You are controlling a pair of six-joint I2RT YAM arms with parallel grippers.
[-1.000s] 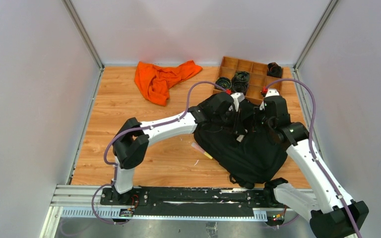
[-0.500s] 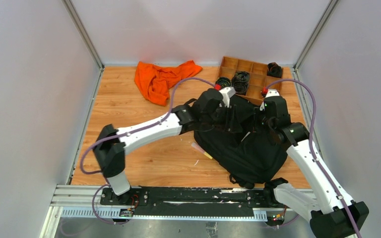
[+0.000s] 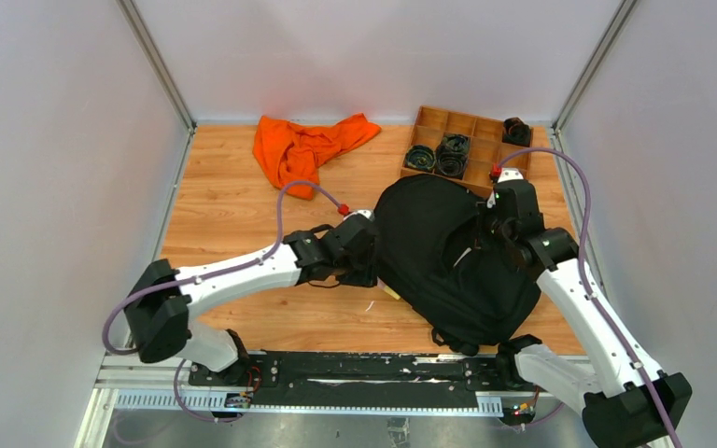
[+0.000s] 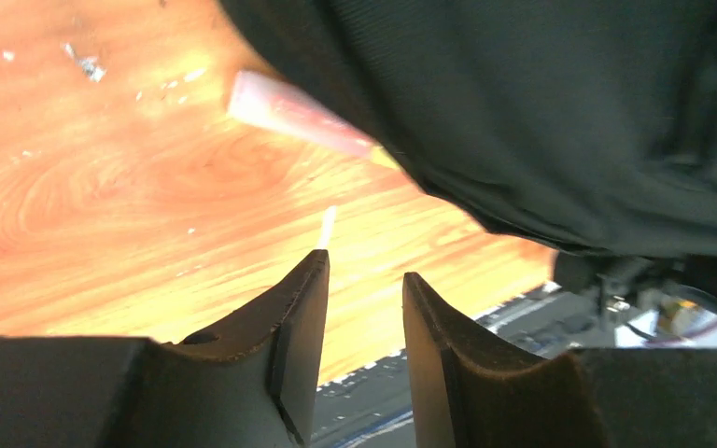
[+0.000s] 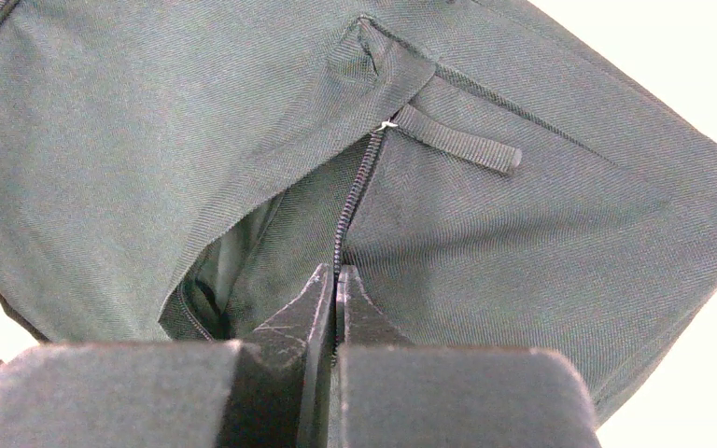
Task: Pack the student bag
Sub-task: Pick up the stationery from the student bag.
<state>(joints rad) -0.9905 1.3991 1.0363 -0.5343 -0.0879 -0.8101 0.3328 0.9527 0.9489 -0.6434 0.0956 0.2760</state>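
On wooden counter (image 3: pixel 243 205), right of middle: student bag (image 3: pixel 439 261), lying flat. Right gripper (image 5: pixel 336 275) pressed together on its zipper seam (image 5: pixel 355 187), beside gaping pocket (image 5: pixel 233 271). Left gripper (image 4: pixel 365 271) slightly spread, just beside bag's left edge.

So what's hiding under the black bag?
A pink stick pokes out from under the student bag. Its far end is covered, and anything else beneath is hidden.

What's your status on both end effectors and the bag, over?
Left end effector open, empty, over wooden table beside large black fabric backpack. Right end effector shut on its zipper edge, pocket gaping. Slim pink stick half under backpack.
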